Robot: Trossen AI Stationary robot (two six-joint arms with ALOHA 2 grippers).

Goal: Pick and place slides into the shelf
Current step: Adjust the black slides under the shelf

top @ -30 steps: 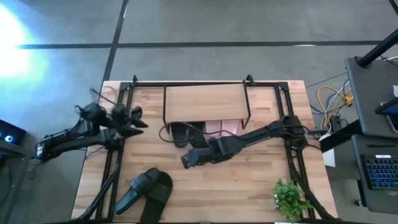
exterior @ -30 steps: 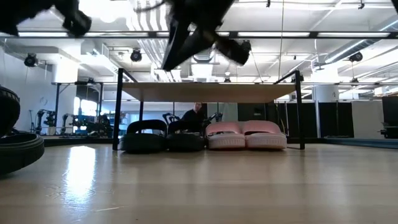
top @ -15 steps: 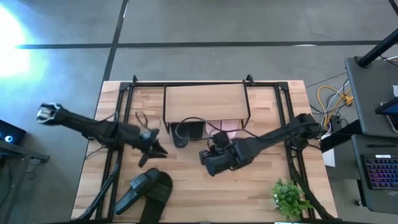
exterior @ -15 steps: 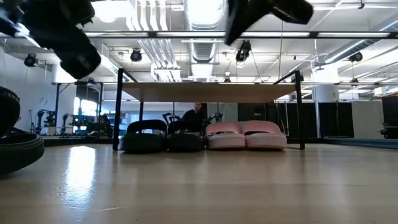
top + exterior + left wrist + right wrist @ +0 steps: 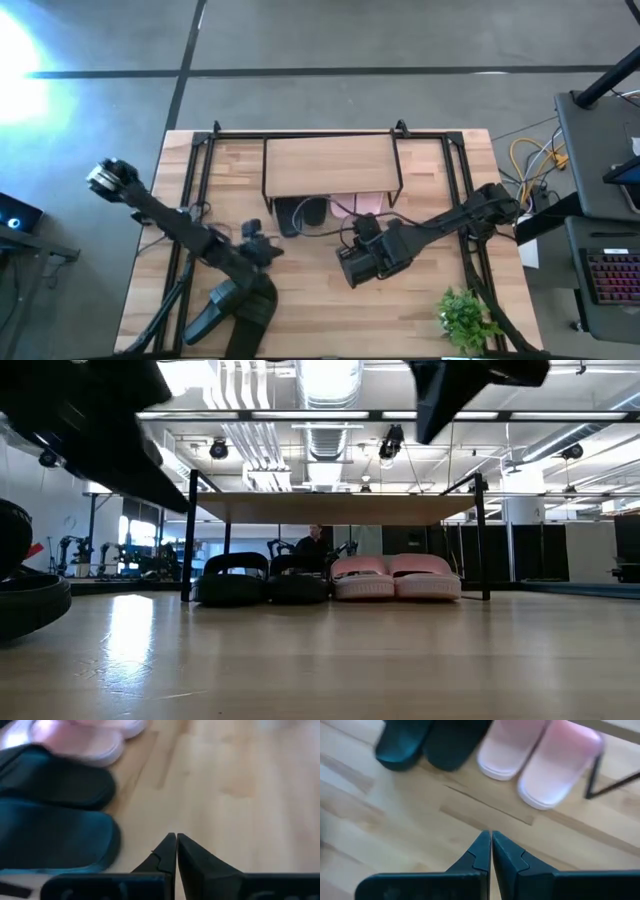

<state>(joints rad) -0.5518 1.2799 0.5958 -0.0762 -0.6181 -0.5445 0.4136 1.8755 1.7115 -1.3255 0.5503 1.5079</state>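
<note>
The shelf (image 5: pixel 332 165) stands at the table's far middle on thin black legs. Under its board, on the tabletop, two black slides (image 5: pixel 402 740) (image 5: pixel 455 740) and two pink slides (image 5: pixel 512 750) (image 5: pixel 560 760) stand in a row, heels toward the near edge. Two more black slides (image 5: pixel 235 310) lie on the table near the front left, partly under my left arm. My left gripper (image 5: pixel 176 845) hovers shut just beyond them, pointing to the right. My right gripper (image 5: pixel 491 845) hangs shut above the table, in front of the pink slides.
A small green plant (image 5: pixel 465 318) stands at the near right corner. Black frame rails (image 5: pixel 195 180) run along the table's left and right sides. Bare wood lies between the shelf and the near edge. Cables and a keyboard sit beyond the right edge.
My left gripper has swung from the table's far left toward the middle and the near edge, sinking and turning, and it has shut on nothing. My right gripper has drawn toward the table's right, rising a little and tipping further down, still shut.
</note>
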